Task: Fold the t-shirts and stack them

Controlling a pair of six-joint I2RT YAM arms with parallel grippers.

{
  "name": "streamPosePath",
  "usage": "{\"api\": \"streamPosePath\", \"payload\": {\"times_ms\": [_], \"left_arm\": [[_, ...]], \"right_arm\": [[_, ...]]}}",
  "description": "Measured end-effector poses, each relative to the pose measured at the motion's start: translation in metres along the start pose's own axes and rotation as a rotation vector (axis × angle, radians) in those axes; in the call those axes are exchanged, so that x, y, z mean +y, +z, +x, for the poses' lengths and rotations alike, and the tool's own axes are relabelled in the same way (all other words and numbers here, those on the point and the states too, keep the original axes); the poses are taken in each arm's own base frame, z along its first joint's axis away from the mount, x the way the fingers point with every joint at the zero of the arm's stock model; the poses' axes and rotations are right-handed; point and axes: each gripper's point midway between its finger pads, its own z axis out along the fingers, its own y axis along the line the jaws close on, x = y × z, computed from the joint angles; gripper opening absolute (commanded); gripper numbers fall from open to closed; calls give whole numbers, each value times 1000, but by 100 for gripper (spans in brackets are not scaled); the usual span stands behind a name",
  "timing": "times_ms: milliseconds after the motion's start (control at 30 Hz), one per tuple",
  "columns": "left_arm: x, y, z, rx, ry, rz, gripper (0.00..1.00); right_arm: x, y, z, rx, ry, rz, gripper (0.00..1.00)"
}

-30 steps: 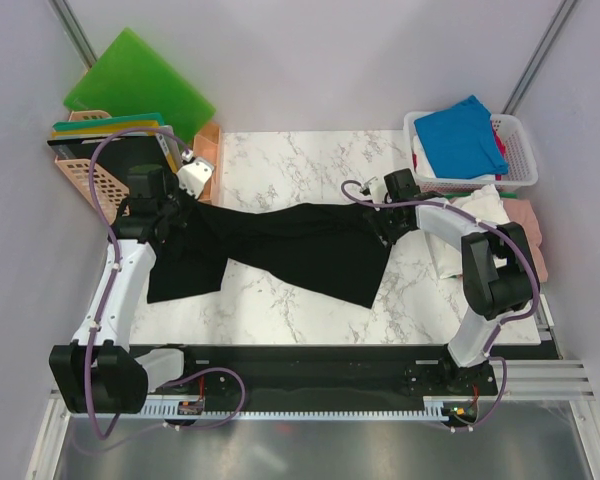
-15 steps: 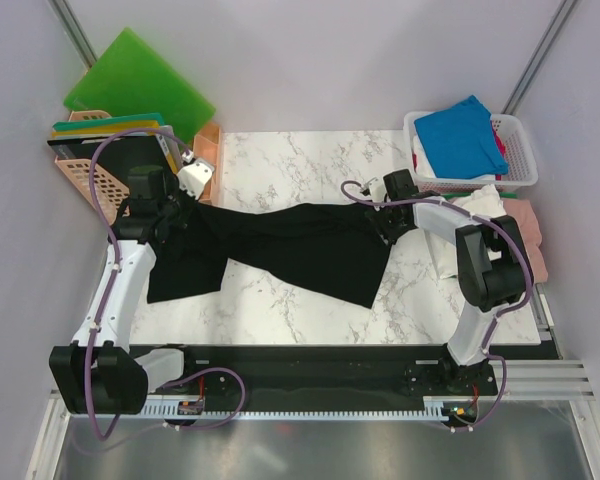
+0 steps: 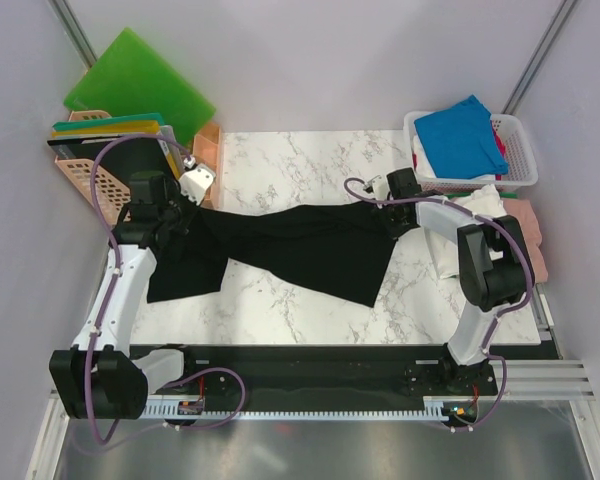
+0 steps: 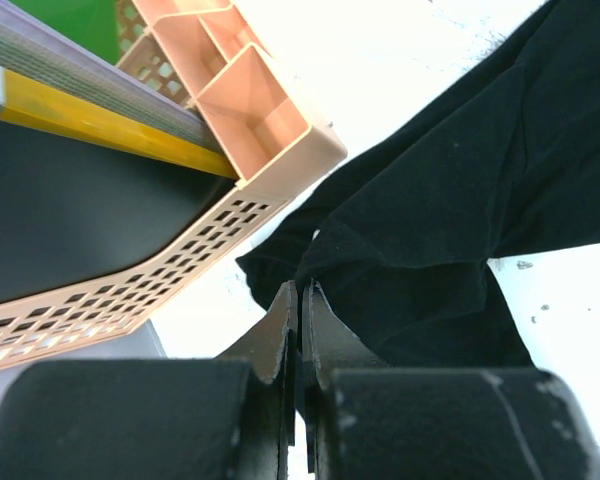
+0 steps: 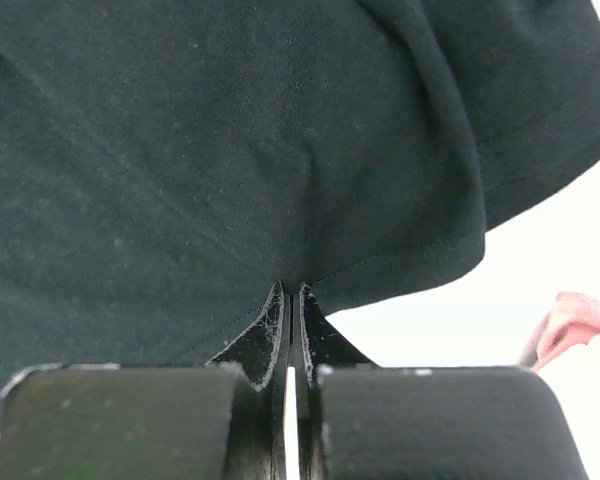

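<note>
At 10 o'clock in the overhead view a bright green board (image 3: 135, 85) leans into the corner. In front of it a peach slotted rack (image 3: 88, 180) holds flat panels on edge, with a small peach bin (image 3: 208, 147) on its 3 o'clock side. The left gripper (image 4: 300, 292) sits just beside this rack, clenched on a bunched edge of the black t-shirt (image 3: 300, 245). In the left wrist view the rack's perforated wall crowds in from 10 o'clock, close to the pinched cloth.

The black t-shirt lies across the marble table (image 3: 290, 160) from 9 o'clock to 3 o'clock. One flap reaches toward 7 o'clock beside the left arm, and a broader part spreads toward 5 o'clock. At the 3 o'clock end the right gripper (image 5: 292, 292) has its jaws pressed together on the hem, with folds of dark cloth filling the wrist view above it.

At 2 o'clock a white basket (image 3: 520, 162) holds a bright blue t-shirt (image 3: 460, 135) on top of other cloth. Below the basket, around 3 o'clock, lie a white t-shirt (image 3: 472, 212) and a pink t-shirt (image 3: 532, 238). Both are partly covered by the right arm, which reaches over them to the black one. A bit of pink cloth shows at 4 o'clock in the right wrist view.
</note>
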Motion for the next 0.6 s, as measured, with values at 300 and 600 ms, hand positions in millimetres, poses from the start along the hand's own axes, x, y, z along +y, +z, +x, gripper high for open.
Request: {"api": "streamPosePath", "payload": {"times_ms": [300, 600], "left_arm": [[-15, 5, 15, 26, -9, 48, 2], [-17, 3, 15, 27, -10, 55, 2]], "right_arm": [[-7, -81, -34, -142, -5, 33, 0], [-11, -146, -37, -222, -30, 80, 17]]}}
